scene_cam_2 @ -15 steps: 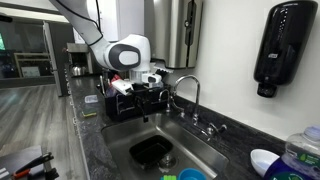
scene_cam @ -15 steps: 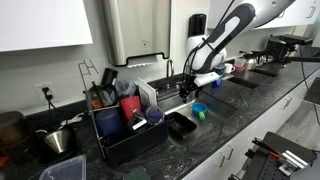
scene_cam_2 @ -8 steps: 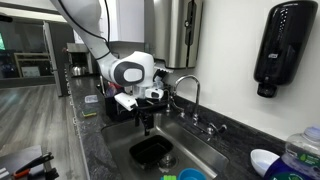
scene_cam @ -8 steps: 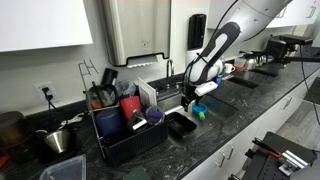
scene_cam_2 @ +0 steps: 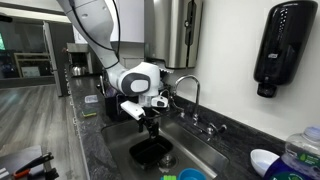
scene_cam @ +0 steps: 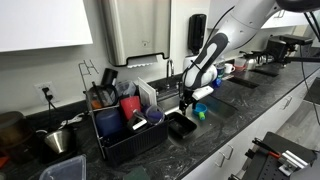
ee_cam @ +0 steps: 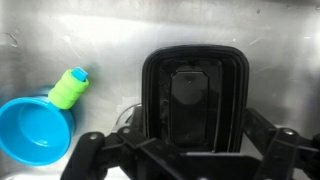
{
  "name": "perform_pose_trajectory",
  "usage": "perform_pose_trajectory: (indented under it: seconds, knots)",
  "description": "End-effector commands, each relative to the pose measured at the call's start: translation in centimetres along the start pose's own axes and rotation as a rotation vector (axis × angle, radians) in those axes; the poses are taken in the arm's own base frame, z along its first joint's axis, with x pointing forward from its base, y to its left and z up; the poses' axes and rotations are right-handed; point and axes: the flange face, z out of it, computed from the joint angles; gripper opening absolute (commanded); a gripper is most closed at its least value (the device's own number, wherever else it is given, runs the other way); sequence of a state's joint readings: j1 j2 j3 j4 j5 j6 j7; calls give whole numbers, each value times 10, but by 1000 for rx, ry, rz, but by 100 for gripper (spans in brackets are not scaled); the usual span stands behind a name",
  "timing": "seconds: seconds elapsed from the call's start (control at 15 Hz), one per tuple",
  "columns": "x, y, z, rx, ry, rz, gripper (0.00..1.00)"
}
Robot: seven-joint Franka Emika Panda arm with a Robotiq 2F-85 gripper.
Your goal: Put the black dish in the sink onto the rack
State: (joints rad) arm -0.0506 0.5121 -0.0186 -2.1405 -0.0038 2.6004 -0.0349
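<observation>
The black dish (ee_cam: 194, 95) lies flat on the floor of the steel sink (ee_cam: 120, 40); it also shows in both exterior views (scene_cam: 181, 125) (scene_cam_2: 151, 151). My gripper (ee_cam: 185, 150) is open, its fingers spread on either side above the dish's near end, touching nothing. In both exterior views the gripper (scene_cam: 185, 103) (scene_cam_2: 150, 124) hangs just above the dish inside the sink (scene_cam_2: 205, 155). The black wire rack (scene_cam: 128, 125) with red cups and a dark blue container stands on the counter beside the sink; in an exterior view the rack (scene_cam_2: 120, 100) is behind the arm.
A blue bowl (ee_cam: 32, 127) with a green handle lies in the sink beside the dish. The chrome faucet (scene_cam_2: 188, 95) rises at the sink's back edge. A metal pot (scene_cam: 58, 140) sits on the counter beyond the rack.
The gripper has come down from above the sink rim into the basin, closer to the black dish. The dish has not moved.
</observation>
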Motion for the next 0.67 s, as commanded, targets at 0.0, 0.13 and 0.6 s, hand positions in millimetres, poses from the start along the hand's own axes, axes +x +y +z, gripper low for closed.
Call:
perform_pose_trajectory:
  seconds: [0.0,0.13,0.6]
  knots:
    - [10,4,12,28,0,-15,100]
    - [13,6,20,29,-7,-19,100]
    - [26,27,56,25,-47,-30,100]
